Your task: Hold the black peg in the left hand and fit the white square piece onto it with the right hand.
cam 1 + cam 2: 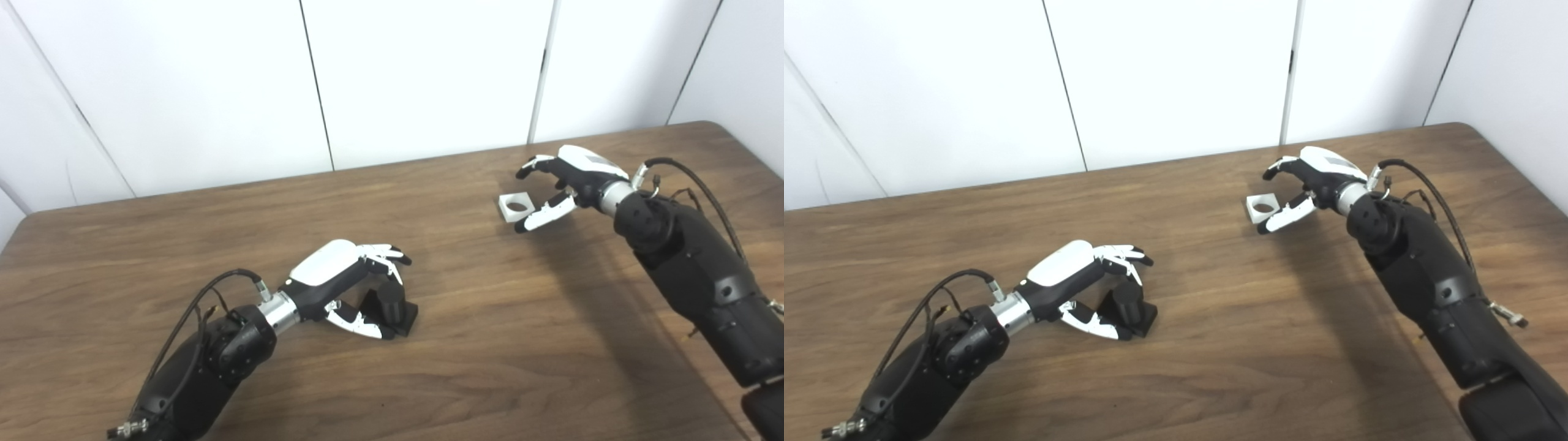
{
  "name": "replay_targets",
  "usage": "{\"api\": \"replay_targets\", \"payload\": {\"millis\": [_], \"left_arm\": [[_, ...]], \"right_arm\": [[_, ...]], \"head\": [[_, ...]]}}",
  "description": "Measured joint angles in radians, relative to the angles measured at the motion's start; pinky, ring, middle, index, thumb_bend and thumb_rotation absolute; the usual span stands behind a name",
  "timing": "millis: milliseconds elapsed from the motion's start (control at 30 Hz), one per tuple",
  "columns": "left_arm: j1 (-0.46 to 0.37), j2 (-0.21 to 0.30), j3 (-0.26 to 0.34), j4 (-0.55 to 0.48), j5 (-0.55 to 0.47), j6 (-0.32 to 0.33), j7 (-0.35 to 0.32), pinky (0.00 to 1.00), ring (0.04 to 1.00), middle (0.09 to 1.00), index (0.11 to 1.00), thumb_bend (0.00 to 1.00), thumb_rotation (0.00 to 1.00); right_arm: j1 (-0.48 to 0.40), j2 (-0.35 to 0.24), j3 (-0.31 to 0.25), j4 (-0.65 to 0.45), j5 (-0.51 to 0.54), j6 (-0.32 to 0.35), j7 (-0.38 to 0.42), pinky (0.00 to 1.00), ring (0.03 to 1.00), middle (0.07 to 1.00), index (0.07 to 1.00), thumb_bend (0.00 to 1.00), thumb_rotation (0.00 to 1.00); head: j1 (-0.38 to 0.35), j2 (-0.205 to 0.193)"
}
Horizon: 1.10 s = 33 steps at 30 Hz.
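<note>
Still picking up. Left hand (352, 285) partly closed around short black plastic peg (390, 306); right hand (560, 187) spread wide beside small white square piece (515, 206). Next: squeeze the white piece, then lift.

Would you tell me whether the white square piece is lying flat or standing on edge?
Flat: the white square piece rests on the table with its round hole facing up, beside the open right hand.

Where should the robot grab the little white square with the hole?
Probably by two opposite flat outer sides of the white square piece, coming from above. It lies flat on the table, hole up, and that hole must stay clear. The right hand is open beside it.
</note>
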Motion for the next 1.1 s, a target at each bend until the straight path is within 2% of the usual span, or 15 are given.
{"api": "replay_targets", "payload": {"millis": [667, 867, 1100], "left_arm": [[0.007, 0.006, 0.002, -0.005, 0.0, 0.001, 0.001, 0.86, 0.898, 0.847, 0.492, 0.52, 0.08], [0.009, 0.008, 0.002, -0.009, 0.0, 0.003, 0.001, 0.87, 0.9, 0.849, 0.492, 0.52, 0.08], [0.02, 0.013, 0.002, -0.03, 0.0, 0.016, 0.001, 0.86, 0.896, 0.847, 0.492, 0.52, 0.08]], "right_arm": [[-0.074, 0.014, 0.058, 0.114, -0.026, -0.025, -0.01, 0.79, 0.923, 0.951, 0.815, 0.81, 0.31], [-0.091, 0.026, 0.073, 0.147, -0.047, -0.025, -0.041, 0.78, 0.911, 0.937, 0.744, 0.75, 0.31], [-0.11, 0.034, 0.086, 0.181, -0.058, -0.025, -0.055, 0.78, 0.909, 0.927, 0.684, 0.74, 0.3]], "head": [[0.025, 0.005], [0.028, 0.011], [0.035, 0.02]]}}
